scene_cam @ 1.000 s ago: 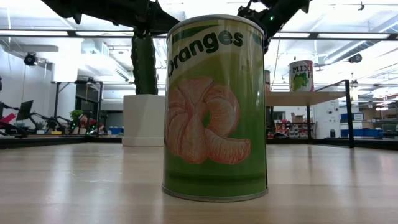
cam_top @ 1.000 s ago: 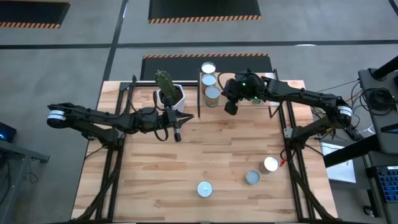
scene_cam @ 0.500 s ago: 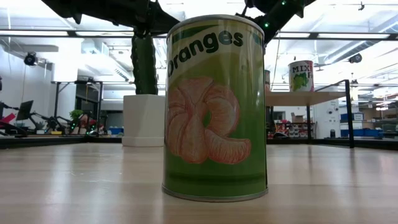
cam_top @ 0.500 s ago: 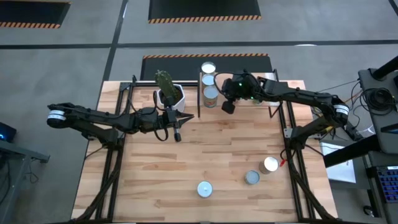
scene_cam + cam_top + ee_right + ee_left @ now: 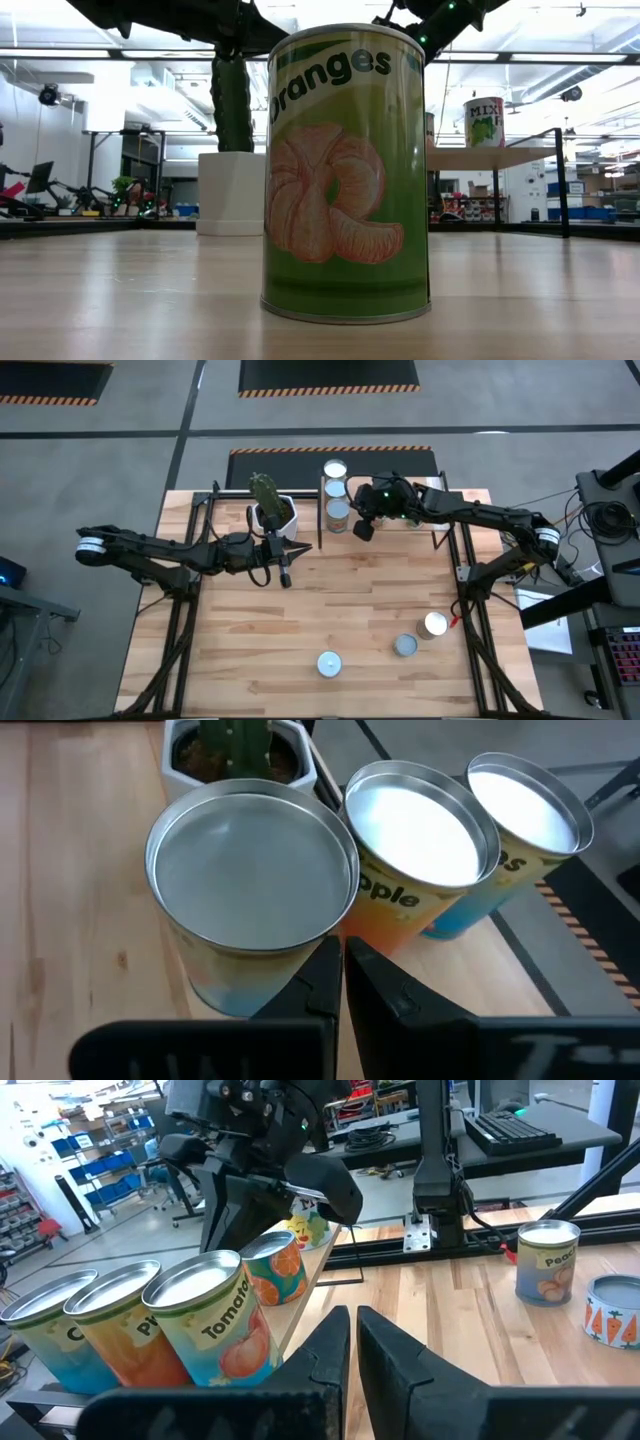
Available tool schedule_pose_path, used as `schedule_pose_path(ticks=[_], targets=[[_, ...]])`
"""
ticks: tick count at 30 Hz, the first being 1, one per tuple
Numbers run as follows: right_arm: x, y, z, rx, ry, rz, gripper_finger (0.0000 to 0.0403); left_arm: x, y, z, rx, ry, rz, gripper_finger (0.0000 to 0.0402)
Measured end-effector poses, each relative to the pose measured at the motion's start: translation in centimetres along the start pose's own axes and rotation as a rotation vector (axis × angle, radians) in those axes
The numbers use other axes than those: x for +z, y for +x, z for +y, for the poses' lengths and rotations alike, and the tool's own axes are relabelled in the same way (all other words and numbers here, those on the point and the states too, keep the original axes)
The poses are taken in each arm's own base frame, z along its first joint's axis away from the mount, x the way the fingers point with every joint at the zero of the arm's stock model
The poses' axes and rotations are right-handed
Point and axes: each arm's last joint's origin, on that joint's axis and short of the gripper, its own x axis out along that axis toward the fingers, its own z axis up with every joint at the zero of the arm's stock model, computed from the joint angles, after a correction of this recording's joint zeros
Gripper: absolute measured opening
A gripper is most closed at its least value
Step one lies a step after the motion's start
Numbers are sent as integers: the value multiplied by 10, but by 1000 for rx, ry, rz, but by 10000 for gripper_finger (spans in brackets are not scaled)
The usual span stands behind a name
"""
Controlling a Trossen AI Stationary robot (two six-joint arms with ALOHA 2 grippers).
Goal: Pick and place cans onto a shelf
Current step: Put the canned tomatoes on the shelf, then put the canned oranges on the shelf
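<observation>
Bright, even light falls from ceiling strips overhead, so shadows on the surface (image 5: 330,600) are faint. Just ahead of the right claw (image 5: 341,982), the can tops (image 5: 252,877) glare white. The oranges can (image 5: 346,172) looms sharp, the room behind washed out. Both claws' fingers sit blurred.

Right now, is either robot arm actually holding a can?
No. The right gripper sits shut beside the shelved cans; the left gripper is shut on nothing.

Two matte-black jointed arms. The left arm (image 5: 170,555) has a white band at its base; the right arm (image 5: 480,515) has green indicator lights and loose black cabling.
</observation>
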Motion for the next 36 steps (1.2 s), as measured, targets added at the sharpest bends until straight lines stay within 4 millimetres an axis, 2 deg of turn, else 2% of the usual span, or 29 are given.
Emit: schedule_pose_path(ticks=[19, 25, 30, 36], targets=[[1, 0, 0, -2, 8, -13, 9, 0, 0, 0, 0, -1, 0, 6], [6, -16, 2, 4, 45, -53, 9, -2, 0, -1, -5, -14, 24, 6], [11, -37, 20, 61, 53, -76, 9, -4, -1, -4, -23, -25, 46, 6], [13, -55, 61, 193, 41, -72, 9, -2, -4, -14, -65, -18, 36, 6]])
